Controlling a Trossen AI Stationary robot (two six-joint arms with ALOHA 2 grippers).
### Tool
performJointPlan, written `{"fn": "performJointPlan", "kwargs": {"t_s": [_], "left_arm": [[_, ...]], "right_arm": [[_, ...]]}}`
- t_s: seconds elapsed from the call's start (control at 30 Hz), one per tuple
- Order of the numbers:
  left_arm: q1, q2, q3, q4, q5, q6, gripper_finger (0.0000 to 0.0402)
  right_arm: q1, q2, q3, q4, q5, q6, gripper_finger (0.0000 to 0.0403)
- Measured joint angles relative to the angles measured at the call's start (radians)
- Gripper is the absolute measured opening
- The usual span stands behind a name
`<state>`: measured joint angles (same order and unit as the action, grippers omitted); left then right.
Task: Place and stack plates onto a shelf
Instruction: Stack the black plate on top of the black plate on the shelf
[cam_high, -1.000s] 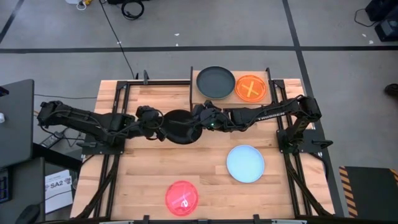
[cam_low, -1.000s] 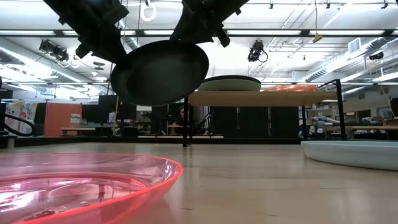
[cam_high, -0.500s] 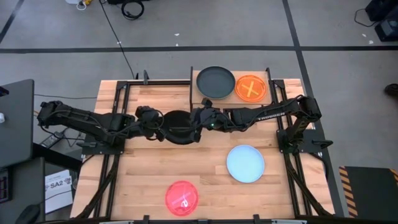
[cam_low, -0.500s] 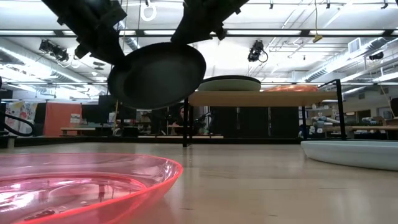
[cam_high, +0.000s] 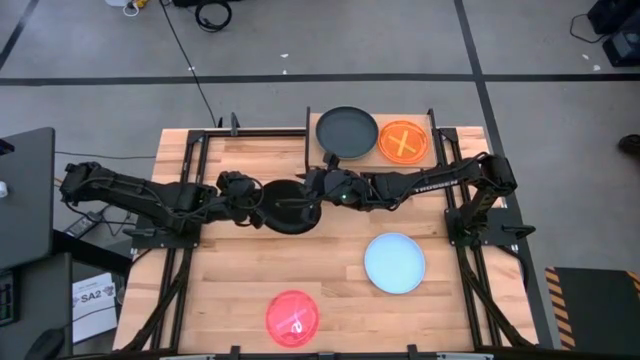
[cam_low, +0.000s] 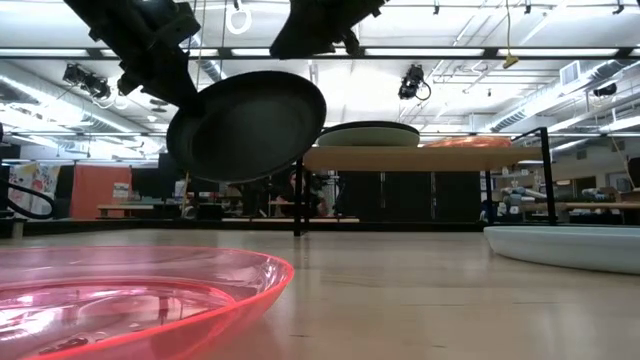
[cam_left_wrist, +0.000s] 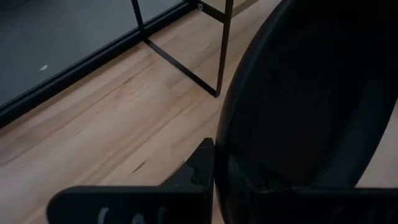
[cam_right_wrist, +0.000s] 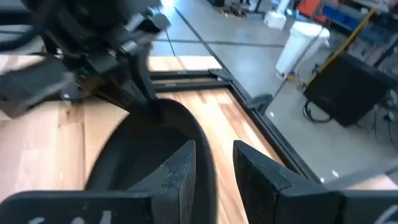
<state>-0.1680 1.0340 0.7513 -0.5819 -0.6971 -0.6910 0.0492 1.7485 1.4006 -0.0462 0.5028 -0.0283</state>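
A black plate (cam_high: 290, 204) hangs tilted in the air over the middle of the table, also seen in the low view (cam_low: 245, 125). My left gripper (cam_high: 247, 202) is shut on its left rim. My right gripper (cam_high: 320, 185) is open just past the plate's far right rim; in the low view it (cam_low: 318, 28) sits above the plate, apart from it. The shelf (cam_high: 432, 157) stands at the far right and carries a dark grey plate (cam_high: 347, 130) and an orange plate (cam_high: 403, 141). My left gripper pinches the black plate's left rim (cam_left_wrist: 225, 163) between its two fingers, one finger (cam_left_wrist: 198, 168) on the outer face. It comes slanting down from the table's left. The plate is lifted clear of the table and stands steeply tilted.
A light blue plate (cam_high: 394, 263) lies on the table's right half. A red translucent plate (cam_high: 292, 318) lies near the front edge and fills the low view's foreground (cam_low: 130, 295). The shelf's black legs (cam_low: 298, 195) stand behind the held plate.
My right gripper has drawn up and toward the far edge. The plate, held by my left gripper alone, has swung slightly toward the table's left.
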Motion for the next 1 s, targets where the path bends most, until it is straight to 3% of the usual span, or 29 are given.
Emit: {"fn": "performJointPlan", "kwargs": {"t_s": [0.5, 0.87, 1.0], "left_arm": [[0.0, 0.0, -0.001, 0.0, -0.002, -0.003, 0.0023], [0.001, 0.0, -0.001, 0.005, 0.01, -0.006, 0.0023], [0.001, 0.0, -0.001, 0.004, 0.012, -0.006, 0.0023]], "right_arm": [[-0.021, 0.0, 0.0, -0.138, -0.002, 0.158, 0.0114], [-0.021, 0.0, 0.0, 0.005, 0.013, 0.082, 0.0114], [-0.021, 0.0, 0.0, 0.012, -0.031, 0.062, 0.0114]]}}
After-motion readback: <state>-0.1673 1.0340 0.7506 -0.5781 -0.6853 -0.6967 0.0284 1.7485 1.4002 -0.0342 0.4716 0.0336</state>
